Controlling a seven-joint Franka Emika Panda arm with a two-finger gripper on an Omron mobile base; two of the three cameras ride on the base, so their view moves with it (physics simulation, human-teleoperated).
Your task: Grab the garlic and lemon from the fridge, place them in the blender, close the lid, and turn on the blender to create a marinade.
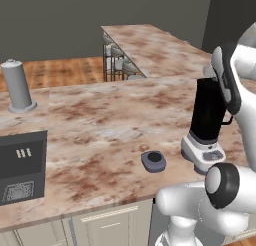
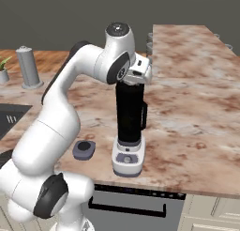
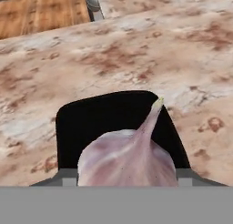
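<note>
Evidently the gripper [image 3: 125,184], partly closed, gripped the garlic [image 3: 127,161] above the blender [image 3: 118,123] mouth, at its six o'clock edge; centring toward twelve before letting go would suit.

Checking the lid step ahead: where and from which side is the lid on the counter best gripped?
By judgement, come straight down and pinch the lid across two opposite flat edges. It lies flat on the counter left of the blender, low and rounded-square, so its sides give little height.
</note>
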